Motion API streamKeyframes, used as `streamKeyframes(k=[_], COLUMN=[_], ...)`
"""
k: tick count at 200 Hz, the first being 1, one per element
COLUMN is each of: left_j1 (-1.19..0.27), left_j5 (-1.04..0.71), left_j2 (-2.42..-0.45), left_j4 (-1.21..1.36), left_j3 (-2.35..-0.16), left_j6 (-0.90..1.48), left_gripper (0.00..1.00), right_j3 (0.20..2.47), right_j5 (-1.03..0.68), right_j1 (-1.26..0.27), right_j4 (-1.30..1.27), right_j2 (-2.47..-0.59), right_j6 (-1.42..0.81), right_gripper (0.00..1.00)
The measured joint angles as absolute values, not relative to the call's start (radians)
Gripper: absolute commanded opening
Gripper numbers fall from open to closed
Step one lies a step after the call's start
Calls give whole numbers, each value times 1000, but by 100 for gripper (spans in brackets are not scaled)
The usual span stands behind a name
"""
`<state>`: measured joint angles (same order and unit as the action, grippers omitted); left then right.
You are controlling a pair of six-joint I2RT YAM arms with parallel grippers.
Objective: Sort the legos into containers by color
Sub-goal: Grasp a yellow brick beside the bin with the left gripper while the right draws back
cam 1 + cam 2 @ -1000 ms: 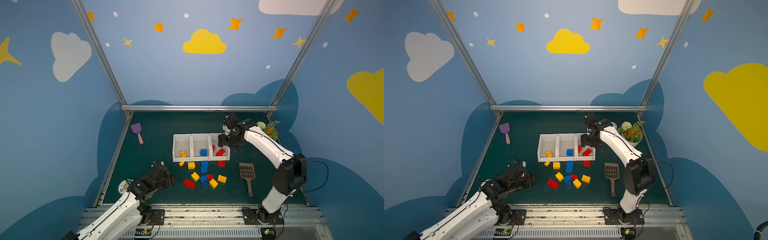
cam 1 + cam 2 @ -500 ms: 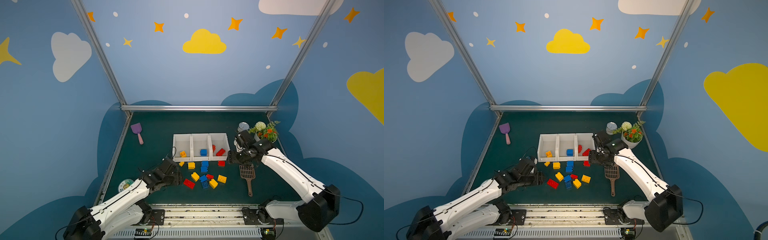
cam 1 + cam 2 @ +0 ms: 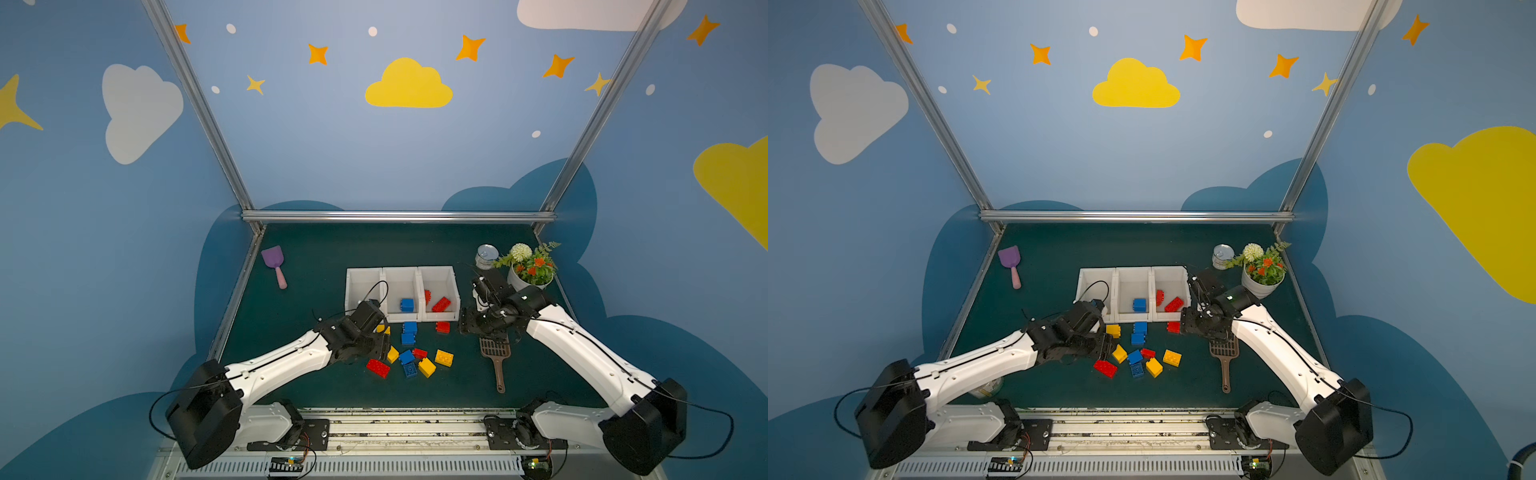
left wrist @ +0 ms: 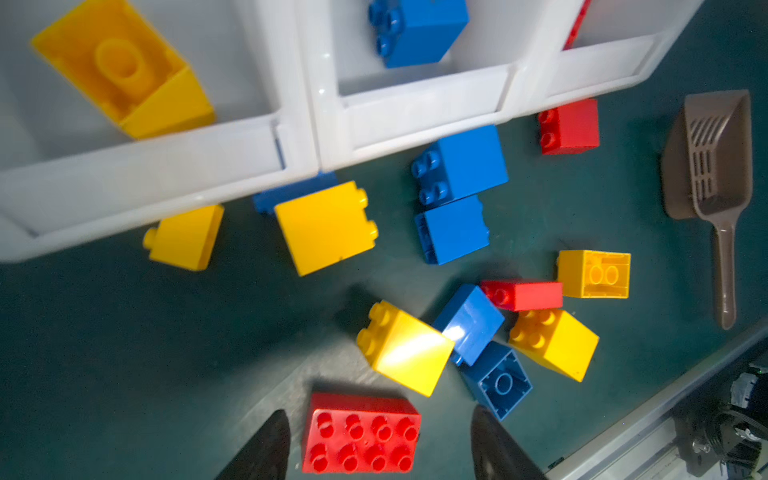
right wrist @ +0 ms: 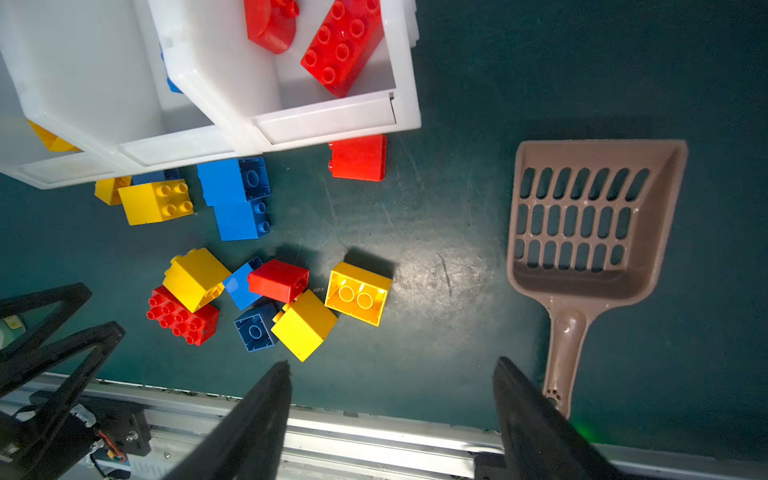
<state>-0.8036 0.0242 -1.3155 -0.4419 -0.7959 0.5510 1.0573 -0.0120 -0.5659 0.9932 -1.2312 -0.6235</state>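
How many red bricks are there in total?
5. Two in the right bin: a curved piece and an oblong brick. One small brick just outside it, one narrow brick in the pile, another oblong brick at its edge. Others may be hidden.

Purple scoop (image 3: 274, 259) near left wall, brown slotted scoop (image 3: 495, 349) right, tin (image 3: 486, 255) beside flower pot (image 3: 519, 283)

Robot lab booth, cloud-painted walls (image 3: 374, 145), aluminium frame (image 3: 399, 216)
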Motion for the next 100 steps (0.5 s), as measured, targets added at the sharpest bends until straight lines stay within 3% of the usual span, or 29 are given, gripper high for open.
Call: streamKeyframes(k=[100], left_j1=[-852], left_j5=[15], left_j2=[-1582], left_j4=[-523], left_j3=[-976], left_j6=[355], left_gripper=[67], right_j3=[950], right_j5=[-4], right_j1=[-566], right_j4=[993], right_j2=[-1092], right_j6=[-675], right_gripper=[76])
